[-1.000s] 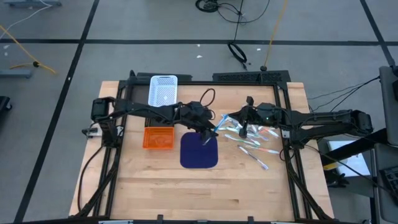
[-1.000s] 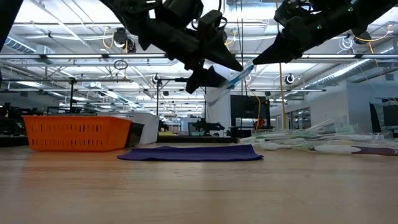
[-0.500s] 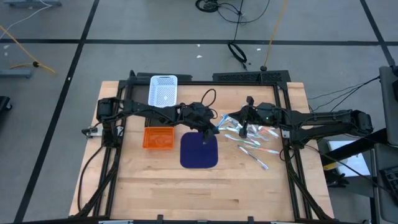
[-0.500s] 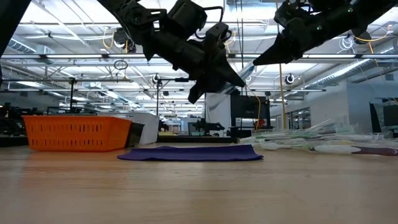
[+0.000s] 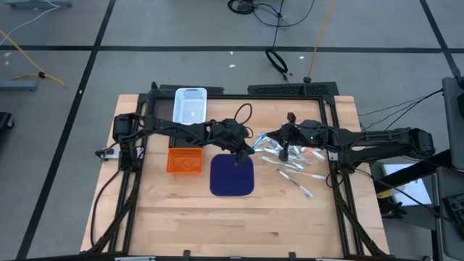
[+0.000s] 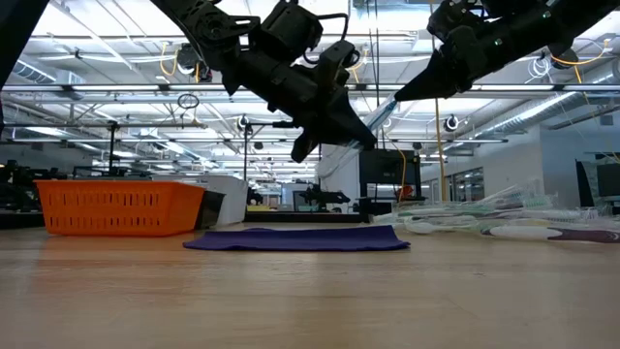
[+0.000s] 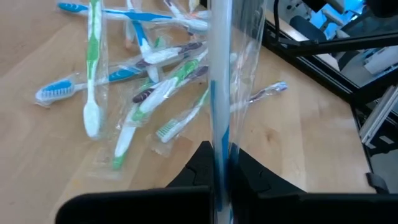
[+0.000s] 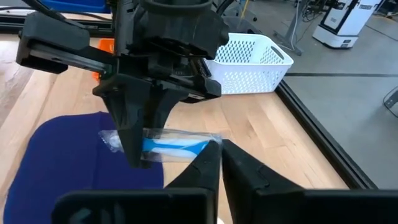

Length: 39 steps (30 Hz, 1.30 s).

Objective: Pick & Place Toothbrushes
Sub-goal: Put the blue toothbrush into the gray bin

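On the left of the wooden table [image 5: 181, 210] sits an orange basket [image 5: 184, 160], with a white basket [image 5: 190, 105] behind it near the far edge. A dark blue mat [image 5: 232, 176] lies flat just right of the orange basket.

Above the mat's far edge, the left gripper [image 5: 245, 150] hangs in the air, its fingers pinched on one end of a blue toothbrush in a clear wrapper [image 8: 177, 145]. The wrapped toothbrush stretches from it toward the right gripper [image 5: 267, 139], which meets it from the other side; its two fingers sit close together at the far end of the wrapper, touching it, but I cannot tell whether they actually grip it.

Further right, the remaining toothbrushes [image 5: 296, 165] lie in a loose, overlapping heap on the bare wood, wrapped in clear plastic, with blue, green and purple handles showing in the left wrist view [image 7: 146, 93].
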Motion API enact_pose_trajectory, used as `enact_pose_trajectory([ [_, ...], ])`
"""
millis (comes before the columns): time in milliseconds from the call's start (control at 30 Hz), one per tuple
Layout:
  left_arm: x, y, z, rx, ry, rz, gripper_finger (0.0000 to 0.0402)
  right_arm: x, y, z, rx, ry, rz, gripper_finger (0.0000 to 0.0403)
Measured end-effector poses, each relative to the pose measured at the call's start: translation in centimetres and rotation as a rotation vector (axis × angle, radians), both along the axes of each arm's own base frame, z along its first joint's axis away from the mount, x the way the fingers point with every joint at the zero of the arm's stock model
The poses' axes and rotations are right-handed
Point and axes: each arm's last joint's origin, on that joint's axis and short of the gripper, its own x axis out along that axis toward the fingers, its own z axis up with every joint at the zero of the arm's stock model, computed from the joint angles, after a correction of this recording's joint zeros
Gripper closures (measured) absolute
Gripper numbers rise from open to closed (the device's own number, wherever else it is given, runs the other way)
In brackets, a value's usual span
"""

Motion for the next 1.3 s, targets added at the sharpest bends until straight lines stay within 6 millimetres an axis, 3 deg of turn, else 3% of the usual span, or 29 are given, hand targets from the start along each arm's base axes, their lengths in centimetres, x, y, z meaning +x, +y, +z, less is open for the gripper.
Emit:
enact_pose_trajectory([
  [167, -0.9, 0.3, 1.2, 0.027, 0.019, 0.0, 0.0394, -0.1, -0.1, 0.1, -0.01, -0.002, -0.024, 0.0346],
  [433, -3.8, 0.6, 5.1, 0.172, 0.078, 0.116, 0.0394, -0.4, -0.2, 0.2, -0.026, 0.008, -0.079, 0.0259],
  [733, -9.2, 1.9, 8.3, 0.299, 0.207, 0.328, 0.0394, -0.7, -0.1, -0.3, 0.029, 0.05, -0.087, 0.0232],
  [967, -14.4, 3.1, 8.7, 0.295, 0.201, 0.526, 0.0394, -0.6, 0.6, -0.5, 0.031, 0.068, -0.056, 0.024],
  [1300, -21.5, 4.6, 7.2, 0.304, 0.24, 0.835, 0.0392, -0.5, 1.7, -0.5, 0.042, 0.065, -0.009, 0.0241],
])
